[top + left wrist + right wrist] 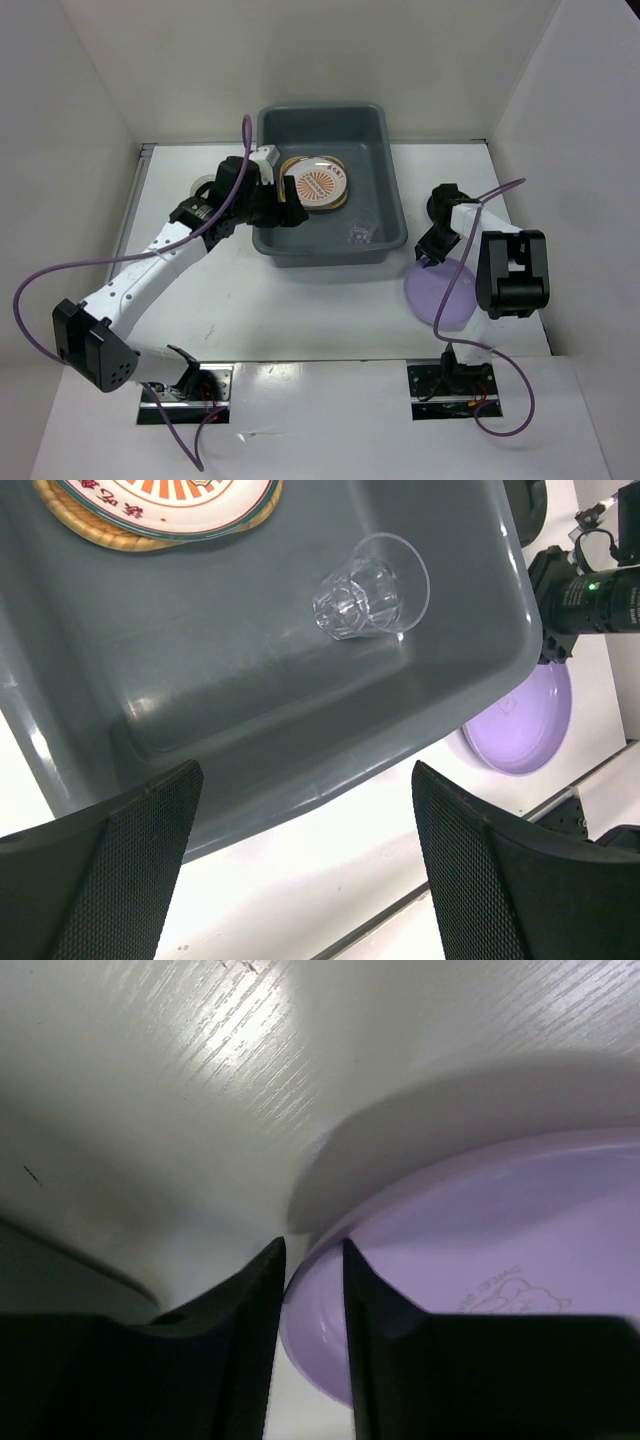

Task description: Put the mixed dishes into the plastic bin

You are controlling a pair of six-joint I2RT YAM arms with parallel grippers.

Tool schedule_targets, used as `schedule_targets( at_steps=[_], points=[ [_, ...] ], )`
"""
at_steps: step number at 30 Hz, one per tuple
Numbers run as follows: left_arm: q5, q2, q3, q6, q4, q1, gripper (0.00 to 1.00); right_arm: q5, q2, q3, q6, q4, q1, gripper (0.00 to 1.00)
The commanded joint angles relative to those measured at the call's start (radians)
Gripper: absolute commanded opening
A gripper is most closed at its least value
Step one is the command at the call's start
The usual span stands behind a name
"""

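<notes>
- Step in hand, as I read it: lilac plate [480, 1250] into the plastic bin [322, 108]. It's the dish on the table near the right edge, just beside the bin's near right corner.
- Right gripper [313, 1250]: fingers nearly together, straddling the plate's rim, one inside and one outside. Looks like a pinch on the rim. I can't tell how deep the bite is.
- Before lifting I'd check the rim sits well into the pads. A thin edge grip on a wide plate will likely pivot.
- I'd lift slowly and let the plate hang or tilt. Its low edge must clear the bin's rolled rim before I cross over.
- Drop zone: the sunburst plate [318, 183] on the bamboo tray [100, 530] sits at the middle left of the bin. The glass cup [370, 585] stands upright at the near right. I'd aim between them, or lower onto the stack, and avoid the cup.
- Left gripper [305, 770]: jaws wide apart, holding nothing, over the bin's near left wall. I'd pull it clear first to avoid an arm clash.
</notes>
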Motion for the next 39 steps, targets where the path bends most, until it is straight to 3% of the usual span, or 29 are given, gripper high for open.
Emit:
schedule_targets(
  at_steps=[1,4,5,15,22,26,34,39],
  points=[
    [-0.015,-0.041,-0.002,0.026,0.023,0.002,0.92,0.043,0.006,0.003,0.006,0.022,0.008,0.27],
    [-0.015,-0.041,-0.011,0.026,0.023,0.002,0.92,0.054,0.006,0.003,-0.016,-0.002,0.008,0.11],
    [-0.015,-0.041,-0.011,0.026,0.023,0.002,0.92,0.054,0.006,0.003,-0.016,-0.015,0.008,0.01],
    [-0.015,-0.041,-0.021,0.016,0.032,0.002,0.92,0.22,-0.216,0.085,-0.025,-0.162,0.008,0.0],
    [-0.076,-0.032,-0.039,0.016,0.032,0.002,0.92,0.33,-0.295,0.393,-0.101,-0.251,0.008,0.0],
    [-0.159,-0.032,-0.05,0.016,0.032,0.002,0.92,0.33,-0.234,0.619,-0.195,-0.228,0.092,0.0],
    [-0.181,-0.023,-0.08,0.006,0.032,0.042,0.92,0.263,0.027,1.102,-0.414,-0.153,0.344,0.0],
    [-0.263,-0.001,-0.109,-0.017,-0.02,0.088,0.92,0.209,0.179,1.217,-0.557,-0.081,0.43,0.0]
  ],
)
